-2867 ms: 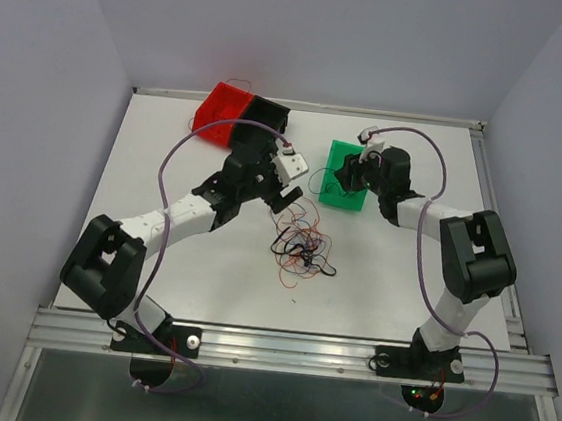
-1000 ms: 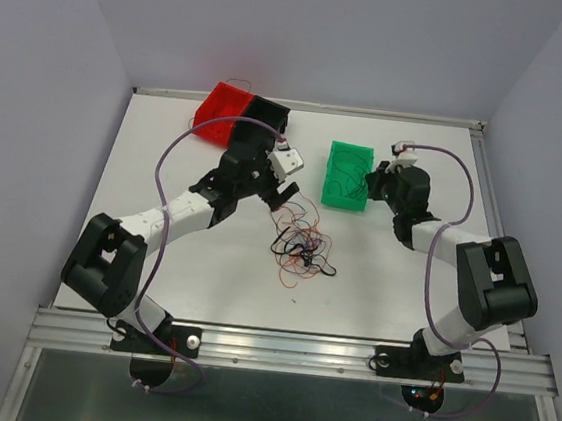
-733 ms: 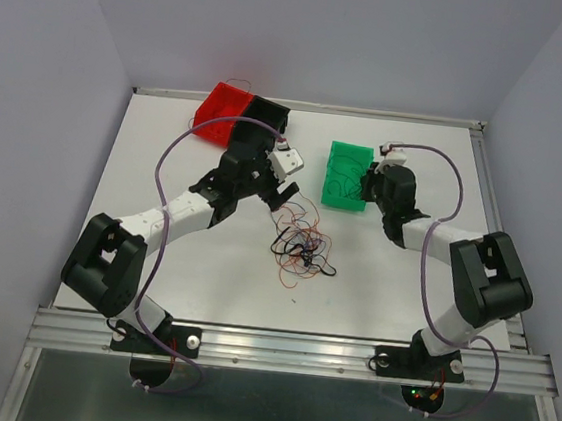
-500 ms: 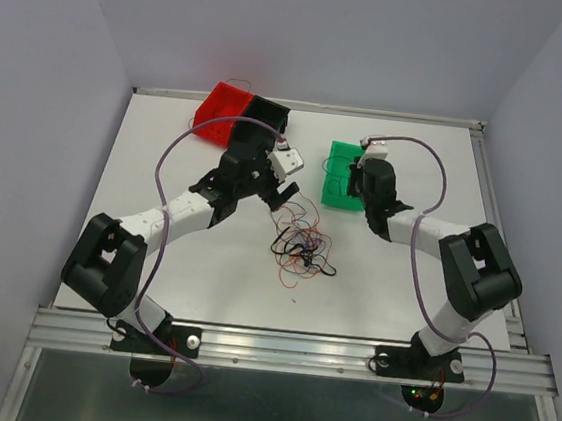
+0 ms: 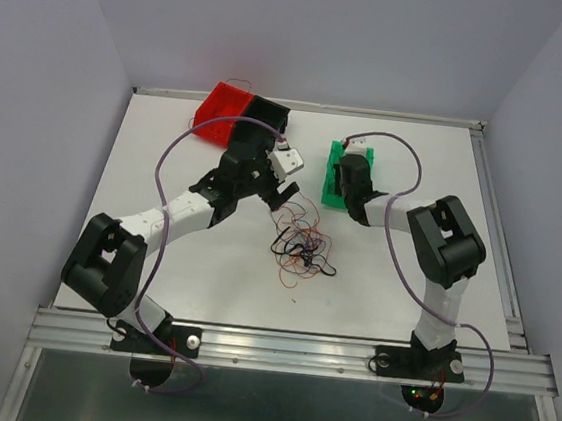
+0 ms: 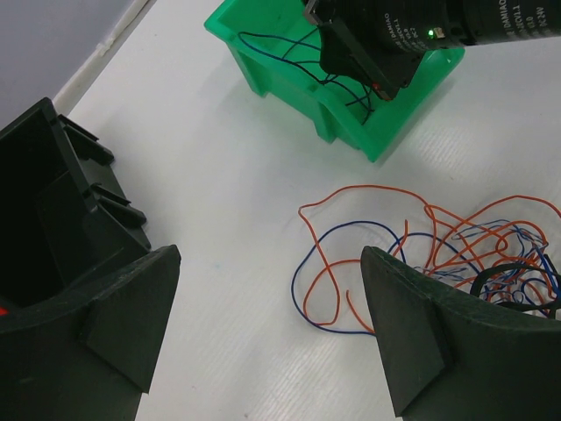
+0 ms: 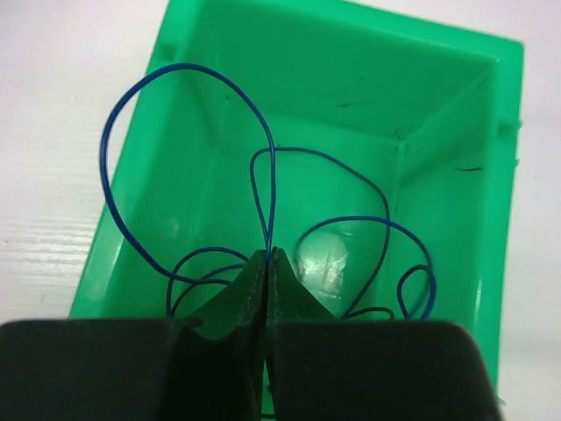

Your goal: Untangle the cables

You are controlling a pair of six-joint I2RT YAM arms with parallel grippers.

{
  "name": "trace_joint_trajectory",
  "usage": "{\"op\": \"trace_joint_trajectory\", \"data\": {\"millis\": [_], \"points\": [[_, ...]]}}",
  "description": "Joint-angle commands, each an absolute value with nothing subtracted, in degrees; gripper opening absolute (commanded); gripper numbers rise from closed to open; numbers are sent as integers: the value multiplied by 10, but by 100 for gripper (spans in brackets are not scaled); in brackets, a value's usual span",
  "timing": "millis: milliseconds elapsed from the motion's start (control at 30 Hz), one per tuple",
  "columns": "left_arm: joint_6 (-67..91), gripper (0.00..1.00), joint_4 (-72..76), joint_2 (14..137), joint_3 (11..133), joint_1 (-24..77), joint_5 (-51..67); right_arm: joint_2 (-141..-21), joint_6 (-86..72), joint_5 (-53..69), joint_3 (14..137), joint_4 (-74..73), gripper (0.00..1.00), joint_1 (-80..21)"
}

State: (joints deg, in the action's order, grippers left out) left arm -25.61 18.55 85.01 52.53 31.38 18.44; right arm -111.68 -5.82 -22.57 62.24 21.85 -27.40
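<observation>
The cables lie as a tangle [image 5: 302,248] of thin red, orange, blue and black wires at mid-table; the tangle also shows in the left wrist view [image 6: 473,254]. My left gripper [image 5: 283,193] is open and empty and hovers just beyond the tangle's far left edge [image 6: 270,259]. My right gripper [image 5: 343,174] is over the green bin [image 5: 331,188] and is shut on a thin blue wire [image 7: 272,175]. That wire loops up from between the jaws, and more blue wire loops lie inside the green bin [image 7: 351,70].
A red bin [image 5: 216,111] and a black bin [image 5: 269,114] stand at the far left, behind my left arm. The black bin [image 6: 44,210] is close beyond my left gripper. The green bin [image 6: 289,70] stands beyond the tangle.
My right gripper has swung left from the green bin's right side to over the bin. The left arm and the tangle have not moved.
</observation>
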Motion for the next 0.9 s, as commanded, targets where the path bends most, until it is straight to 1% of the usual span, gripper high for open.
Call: {"op": "trace_joint_trajectory", "data": {"millis": [0,300,333,367,467,500,600,667,767,800,867], "points": [[-252,96,196,841,552,311,191,-1147,-76,-243,660,214,1,-272],[-252,96,195,840,553,311,191,-1147,-98,-211,662,216,1,-250],[-253,95,195,840,552,311,191,-1143,-97,-210,659,221,6,-250],[-254,96,195,841,553,310,190,-1130,-95,-205,658,221,18,-250],[-254,96,194,843,554,311,189,-1107,-93,-199,657,223,23,-250],[-254,96,194,845,554,311,190,-1092,-91,-193,657,222,27,-250],[-257,96,192,846,555,311,191,-1060,-88,-190,657,216,34,-250],[-257,95,190,846,555,312,193,-1042,-88,-190,653,214,34,-250],[-261,96,185,848,556,312,207,-1006,-90,-187,634,214,37,-251],[-262,95,184,849,557,313,212,-997,-90,-185,629,214,39,-251],[-265,95,180,851,557,316,227,-970,-91,-182,611,214,50,-251]]}}
